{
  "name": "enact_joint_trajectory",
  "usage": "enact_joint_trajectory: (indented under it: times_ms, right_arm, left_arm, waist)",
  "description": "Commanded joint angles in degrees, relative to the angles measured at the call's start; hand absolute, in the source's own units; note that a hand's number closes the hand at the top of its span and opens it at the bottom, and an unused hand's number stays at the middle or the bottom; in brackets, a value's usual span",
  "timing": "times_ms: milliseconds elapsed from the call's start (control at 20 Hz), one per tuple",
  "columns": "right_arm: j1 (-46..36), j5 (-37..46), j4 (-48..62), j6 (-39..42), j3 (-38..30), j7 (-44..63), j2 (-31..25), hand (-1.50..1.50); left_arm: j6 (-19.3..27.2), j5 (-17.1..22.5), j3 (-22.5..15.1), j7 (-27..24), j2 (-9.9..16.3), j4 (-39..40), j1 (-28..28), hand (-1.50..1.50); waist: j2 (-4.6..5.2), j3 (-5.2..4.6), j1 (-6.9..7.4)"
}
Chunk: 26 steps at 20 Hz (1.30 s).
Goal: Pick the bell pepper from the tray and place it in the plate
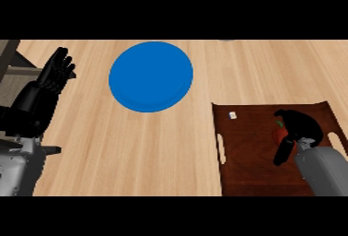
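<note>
A blue plate [151, 76] lies on the wooden counter, upper middle of the head view. A dark brown tray [248, 152] sits at the lower right. On it lies the red bell pepper [279, 134] with a green stem, mostly hidden by my right hand [299, 126]. That hand arches over the pepper with its fingers curled around it, thumb hanging down on the near side. My left hand [55, 71] rests open at the left edge, fingers up, far from the tray.
A small white item [232, 115] lies on the tray's far left corner. The tray has a cut-out handle [221, 148] on its left side. Bare wooden counter [136, 147] spreads between plate and tray. A grey object [8, 57] shows at the upper left edge.
</note>
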Motion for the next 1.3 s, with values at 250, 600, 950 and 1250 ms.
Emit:
enact_joint_trajectory:
  times_ms: [250, 600, 950, 1250]
  right_arm:
    - [4.01, 9.13, -4.32, -14.34, 1.88, 11.54, 7.84, 1.5]
    - [14.51, 19.88, -18.5, -19.91, 5.31, 37.03, 18.13, 1.5]
    - [19.36, 32.44, -36.25, -20.41, 23.26, 50.2, 22.57, 1.5]
    - [8.5, 40.2, -43.14, -19.54, 34.94, 53.91, 22.67, 1.5]
  left_arm:
    - [-0.53, -1.41, 0.46, -2.21, -0.21, 0.88, 2.06, 0.0]
    - [0.59, -0.71, 2.96, -0.25, 1.04, -0.25, 3.48, 0.0]
    - [0.27, -0.92, 0.73, 0.78, -0.44, -1.78, 2.65, 0.0]
    - [-0.56, -0.62, 1.62, -1.06, -0.35, 2.8, -0.93, 0.0]
  waist:
    - [-0.28, 0.16, -1.16]
    - [-1.78, -0.2, -3.58]
    - [-0.9, 0.12, -1.58]
    - [-0.05, 0.14, -0.41]
